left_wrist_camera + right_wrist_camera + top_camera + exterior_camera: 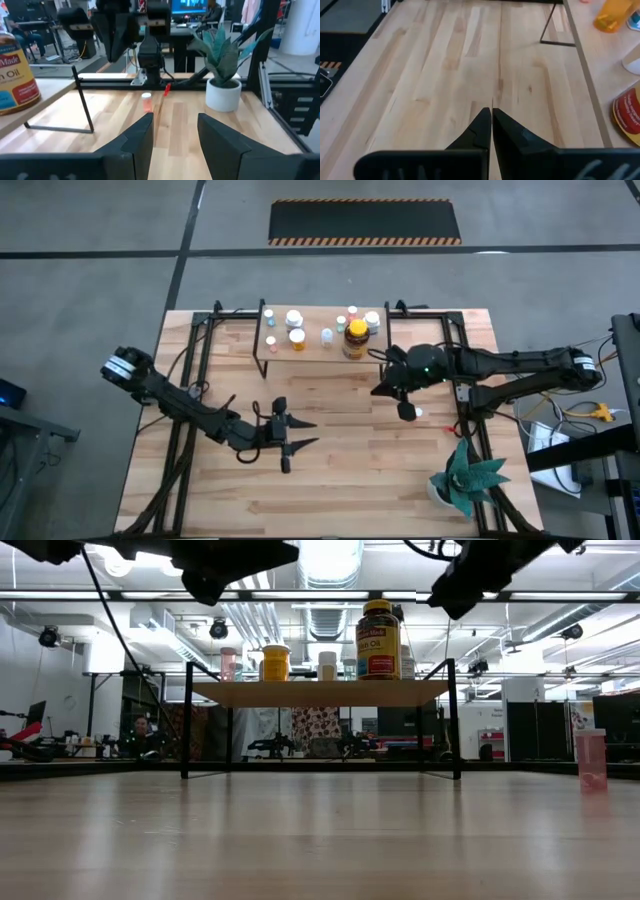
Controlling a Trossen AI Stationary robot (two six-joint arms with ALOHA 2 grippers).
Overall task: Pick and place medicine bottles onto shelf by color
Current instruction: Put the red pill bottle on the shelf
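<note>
A: Where are the medicine bottles (318, 328) seen?

B: Most are gathered on the shelf (322, 349) at the far middle of the table (330, 470). The large amber bottle (356, 338) with the yellow cap is stood at the shelf's right end. In the low view its label (379, 649) can be read in part as "Oil"; in the left wrist view "Made" and "Oil" are made out on it. The smaller vials are spread across the shelf top, and their writing cannot be read.

A: Is any bottle seen off the shelf?

B: 1 small pale-red vial (419, 412) with a white cap is stood upright on the table, well right of the shelf, just beside the right pincer.

A: How is the right pincer (384, 390) held?

B: It is raised above the table in front of the shelf's right end. Its fingers (481, 131) are pressed together, and nothing is gripped between them.

A: And the left pincer (300, 433)?

B: It is placed over the middle of the table, nearer the front, well apart from the shelf. Its 2 fingers (139, 141) are spread apart, with nothing held or touched.

A: What else is shown?

B: A green plant in a white pot (465, 478) is stood at the table's front right corner.
</note>
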